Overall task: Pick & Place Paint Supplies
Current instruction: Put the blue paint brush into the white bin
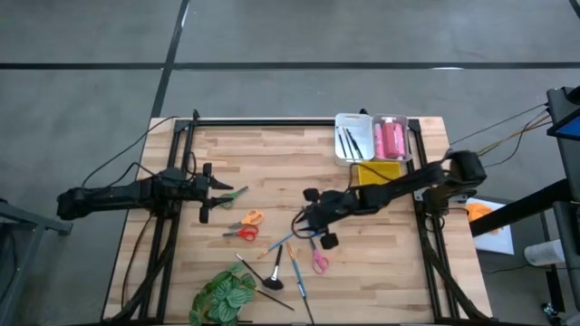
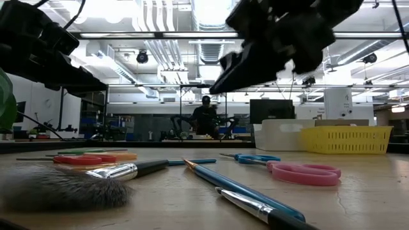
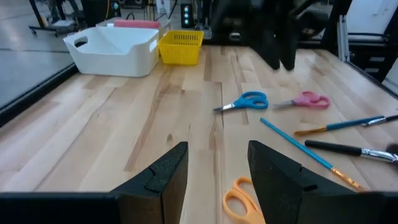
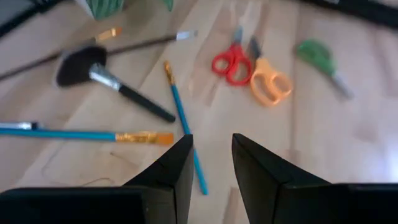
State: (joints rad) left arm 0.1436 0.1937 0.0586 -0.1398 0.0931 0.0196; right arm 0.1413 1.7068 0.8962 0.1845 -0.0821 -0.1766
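1. Left gripper (image 1: 220, 192) at the table's left side, fingers (image 3: 166, 176) partly open with nothing between them, hovering just beside the green-handled scissors (image 1: 234, 193).
2. Right gripper (image 1: 319, 220) stretched out over the table's middle, fingers (image 4: 171, 169) parted by a narrow gap, empty, above the bare wood near the blue-handled scissors (image 1: 308, 233).
3. Orange-handled scissors (image 1: 251, 218) and red-handled scissors (image 1: 242, 233) lying touching each other, between the two grippers.
4. Pink-handled scissors (image 1: 319, 262) just nearer the front edge than the right gripper, flat on the wood; in the low view, pink loops (image 2: 305, 173) beside the blue pair (image 2: 252, 158).
5. Two blue-handled brushes (image 1: 296, 273) lying at an angle to each other near the front of the table, with a fat dark-bristled brush (image 1: 273, 276) beside them.
6. Thin dark brush (image 1: 263, 285) lying slantwise next to the green leafy plant (image 1: 223, 295) at the front edge.
7. Two bins side by side at the back right, one holding pink tubes (image 1: 391, 139) and the other dark brushes (image 1: 351, 141).
8. Yellow basket (image 1: 379, 172) just in front of the two bins, partly hidden under the right arm.
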